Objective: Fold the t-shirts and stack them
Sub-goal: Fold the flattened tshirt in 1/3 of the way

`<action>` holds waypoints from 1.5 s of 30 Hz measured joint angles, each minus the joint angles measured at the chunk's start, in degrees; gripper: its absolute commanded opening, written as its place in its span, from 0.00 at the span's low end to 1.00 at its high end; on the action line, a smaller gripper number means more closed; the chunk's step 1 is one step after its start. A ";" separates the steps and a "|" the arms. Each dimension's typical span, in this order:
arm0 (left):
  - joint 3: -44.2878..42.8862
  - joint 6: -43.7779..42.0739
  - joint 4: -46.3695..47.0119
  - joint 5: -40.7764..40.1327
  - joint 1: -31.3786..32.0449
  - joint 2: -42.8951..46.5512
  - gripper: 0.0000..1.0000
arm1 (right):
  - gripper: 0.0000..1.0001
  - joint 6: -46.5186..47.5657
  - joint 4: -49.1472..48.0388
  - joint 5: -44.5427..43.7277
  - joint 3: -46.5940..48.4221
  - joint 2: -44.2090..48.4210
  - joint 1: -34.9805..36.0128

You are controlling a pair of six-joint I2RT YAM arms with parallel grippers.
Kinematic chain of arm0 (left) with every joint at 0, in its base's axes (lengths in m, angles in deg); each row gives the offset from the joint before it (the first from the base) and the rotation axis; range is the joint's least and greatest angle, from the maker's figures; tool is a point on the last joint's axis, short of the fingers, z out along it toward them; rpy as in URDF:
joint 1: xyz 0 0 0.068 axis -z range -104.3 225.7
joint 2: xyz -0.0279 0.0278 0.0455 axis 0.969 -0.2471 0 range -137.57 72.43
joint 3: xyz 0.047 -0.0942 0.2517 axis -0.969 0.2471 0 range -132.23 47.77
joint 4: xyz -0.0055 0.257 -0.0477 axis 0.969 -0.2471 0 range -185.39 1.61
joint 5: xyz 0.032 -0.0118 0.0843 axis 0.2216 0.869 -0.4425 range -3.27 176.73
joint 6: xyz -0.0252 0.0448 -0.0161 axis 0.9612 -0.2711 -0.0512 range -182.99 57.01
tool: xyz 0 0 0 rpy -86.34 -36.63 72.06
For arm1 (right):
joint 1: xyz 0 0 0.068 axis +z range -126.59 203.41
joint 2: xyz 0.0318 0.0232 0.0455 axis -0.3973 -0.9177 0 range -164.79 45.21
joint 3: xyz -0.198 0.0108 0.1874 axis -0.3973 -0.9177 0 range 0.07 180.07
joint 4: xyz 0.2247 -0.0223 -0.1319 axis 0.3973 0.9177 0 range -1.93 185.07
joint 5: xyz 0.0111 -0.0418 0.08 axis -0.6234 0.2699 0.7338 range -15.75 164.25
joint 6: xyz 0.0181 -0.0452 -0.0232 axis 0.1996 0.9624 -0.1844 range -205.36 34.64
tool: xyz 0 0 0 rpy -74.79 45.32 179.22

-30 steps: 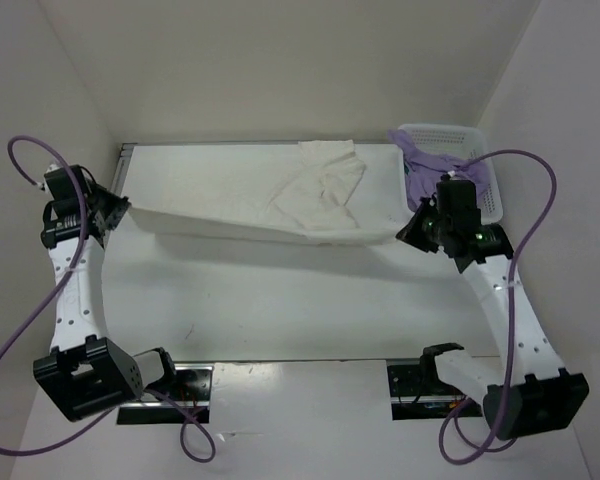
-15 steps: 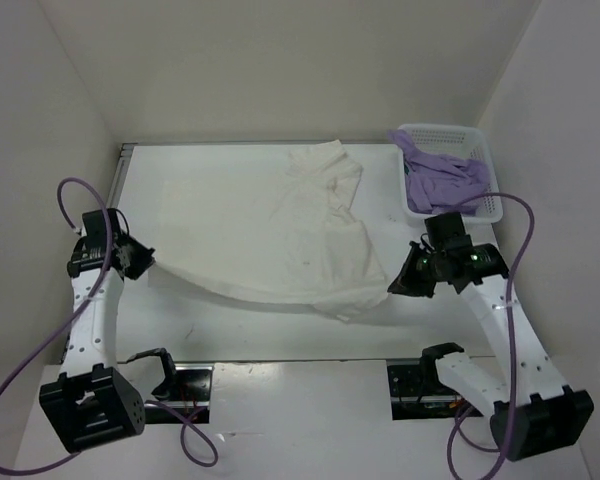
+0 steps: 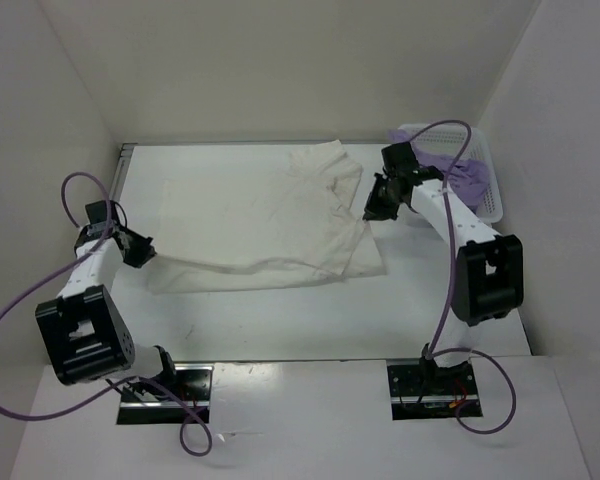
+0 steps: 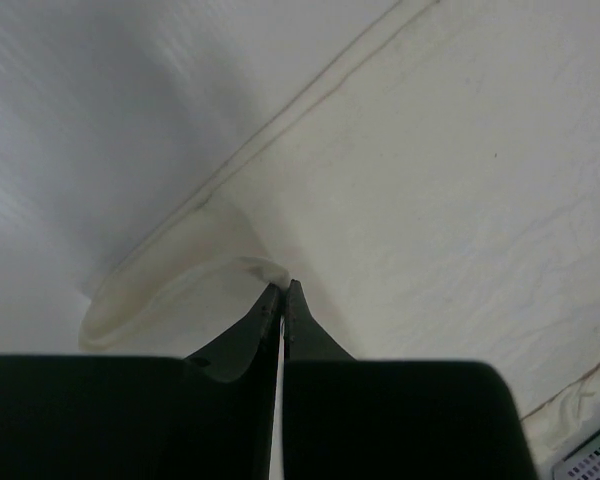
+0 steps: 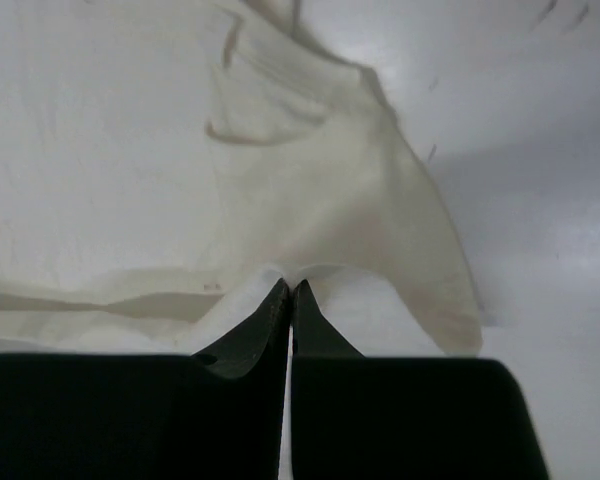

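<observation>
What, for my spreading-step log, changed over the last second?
The white t-shirt, earlier stretched between the grippers, now lies spread on the table. The right gripper swung far, toward the basket; left gripper moved nearer. Both stay shut on it. Basket, purple shirt unmoved.

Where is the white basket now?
In the top view, the basket sits at the far right corner of the table, holding a purple garment, just right of the right gripper pinching the white t-shirt.

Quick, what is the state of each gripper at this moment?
Left gripper: closed, pinching an edge of the white t-shirt.
Right gripper: closed, pinching the same t-shirt.
</observation>
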 measured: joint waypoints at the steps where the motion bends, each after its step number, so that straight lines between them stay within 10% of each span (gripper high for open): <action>1: -0.31 0.24 1.14 -0.02 0.00 -2.25 0.00 | 0.00 0.37 -0.90 -0.48 1.99 -2.03 0.04; 11: -5.92 3.17 8.50 -1.03 0.00 -16.44 0.03 | 0.00 3.10 -0.81 -3.34 24.87 -26.34 0.04; 15: -8.35 3.13 10.01 -1.68 -0.31 -17.66 0.34 | 0.16 3.10 -1.51 -3.34 36.54 -32.54 0.04; 19: -8.37 2.71 11.08 -0.55 -2.36 -17.38 0.99 | 0.37 3.17 -2.03 -2.82 37.24 -33.03 0.11; 22: -7.63 1.20 9.44 0.44 -3.72 -13.90 0.97 | 0.49 3.34 -5.53 -2.29 28.39 -29.05 0.20; 24: -4.37 0.24 8.50 0.52 -3.85 -6.45 0.58 | 0.50 2.75 -8.41 -2.03 17.31 -22.77 0.31; 28: 1.73 0.07 7.87 0.81 -3.78 5.18 0.32 | 0.25 1.25 -9.22 -1.03 0.66 -8.68 0.44; 32: 10.91 1.88 6.82 1.62 -4.76 9.75 0.38 | 0.06 -0.31 -10.99 -0.31 -8.50 3.56 0.94; 45: 16.09 9.25 12.57 2.93 -5.90 0.11 0.36 | 0.44 -3.50 -14.88 0.55 -24.04 11.54 1.03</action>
